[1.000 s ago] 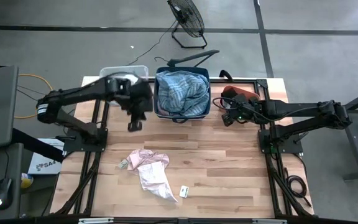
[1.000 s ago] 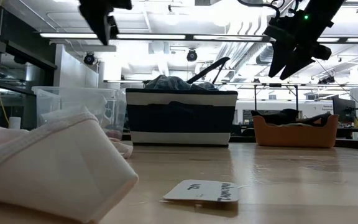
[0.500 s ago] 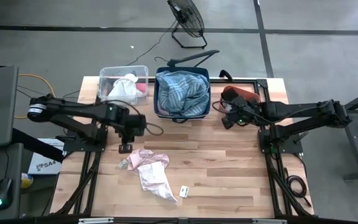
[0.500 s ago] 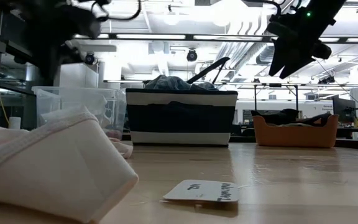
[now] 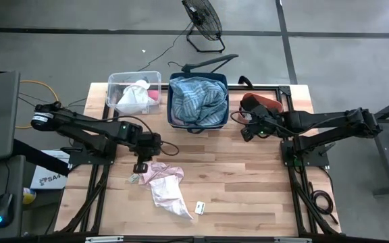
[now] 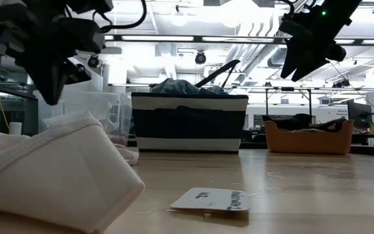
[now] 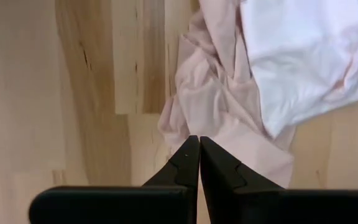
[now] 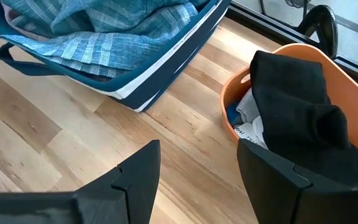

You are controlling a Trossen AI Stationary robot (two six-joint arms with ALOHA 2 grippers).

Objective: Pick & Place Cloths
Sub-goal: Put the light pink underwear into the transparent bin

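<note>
A mauve-pink cloth (image 5: 155, 172) and a white cloth (image 5: 169, 197) lie crumpled together on the table's near left. They also show in the left wrist view, pink (image 7: 210, 106) and white (image 7: 309, 50). My left gripper (image 5: 140, 167) is shut and empty. It hangs above the pink cloth's left edge, its fingertips (image 7: 199, 146) pointing down, clear of the table in the low view (image 6: 50, 97). The teal plaid cloth (image 5: 198, 101) fills the navy basket (image 5: 170, 121). My right gripper (image 5: 246, 131) is open and empty, in the air beside the orange bin (image 8: 229, 112).
A clear bin (image 5: 113, 79) with a white cloth stands at the far left. The orange bin holds dark cloth (image 8: 297, 106). A small white paper tag (image 5: 200, 207) lies near the front edge. Bare wood lies between the basket and the cloths.
My left gripper has gone from beside the clear bin toward the table's near edge and down. It now hangs over the pink cloth's left edge. The cloths have not moved.
</note>
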